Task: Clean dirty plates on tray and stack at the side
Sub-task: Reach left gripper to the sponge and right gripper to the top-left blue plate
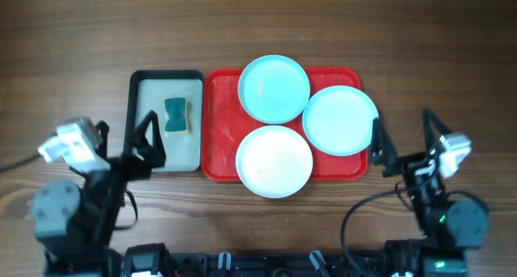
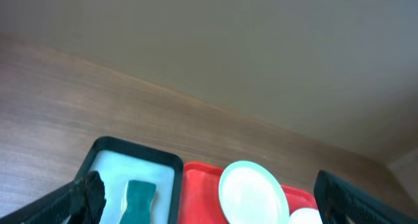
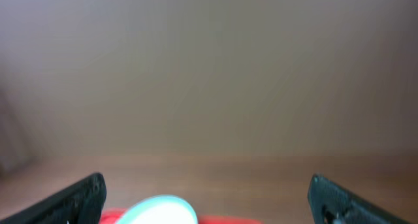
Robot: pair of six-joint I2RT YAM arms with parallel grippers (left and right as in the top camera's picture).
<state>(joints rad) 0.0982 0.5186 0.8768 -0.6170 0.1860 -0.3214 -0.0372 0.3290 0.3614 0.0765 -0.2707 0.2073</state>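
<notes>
Both arms moving, reaching in from the near edge, nothing picked up yet, so I read this as step zero. Left gripper (image 1: 126,125) is spread wide and empty, at the near-left corner of the small black-rimmed tray (image 1: 145,87). Right gripper (image 1: 401,122) is also wide and empty, just off the right end of the red tray (image 1: 216,140). All three plates are on the red tray, none stacked at the side: one pale blue plate (image 1: 274,89) at the far side overhanging the far rim, a second pale blue plate (image 1: 340,120) at the right end overhanging that edge, and the white plate (image 1: 274,161) at the near side hanging over the near rim. They sit packed close, touching or nearly so. The white one may carry faint smears, but the overhead is too coarse to be sure. Teal sponge (image 1: 175,117) lies untouched in the small tray, near the left fingers. Next move, my call: left arm drops and closes on the sponge, which is low and soft, so it needs a level pinch across the narrow waist. The right arm should steady or lift a plate by an overhanging rim.
</notes>
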